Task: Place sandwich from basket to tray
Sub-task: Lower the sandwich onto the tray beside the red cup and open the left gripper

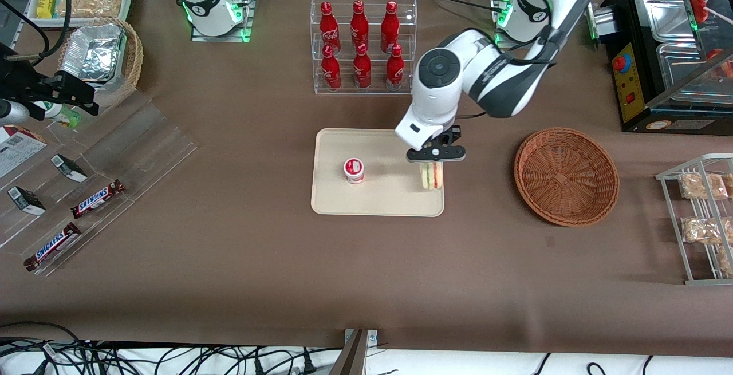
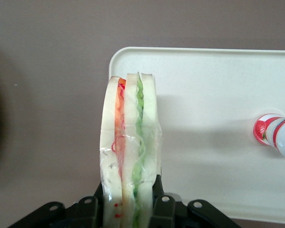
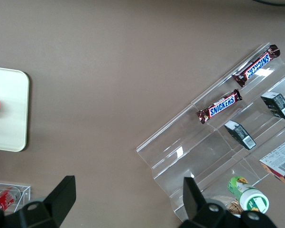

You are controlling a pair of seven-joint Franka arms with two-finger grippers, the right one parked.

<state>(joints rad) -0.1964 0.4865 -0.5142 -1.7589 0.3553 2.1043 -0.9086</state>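
The sandwich [image 1: 432, 176], a clear-wrapped wedge of white bread with green and pink filling, hangs in the air over the rim of the cream tray [image 1: 372, 200] at the side toward the basket. My left gripper [image 1: 435, 157] is directly above it and shut on the sandwich [image 2: 130, 156]; its black fingers [image 2: 160, 209] press both bread faces. The tray's edge [image 2: 121, 54] lies under the sandwich. The reddish-brown wicker basket [image 1: 566, 176] holds nothing and sits beside the tray, toward the working arm's end of the table.
A small red-and-white cup [image 1: 354, 170] stands on the tray. An acrylic rack of red bottles [image 1: 362, 43] is farther from the front camera than the tray. A wire rack with snack bags [image 1: 701, 214] stands near the basket. A clear shelf with Snickers bars [image 1: 97, 198] lies toward the parked arm's end.
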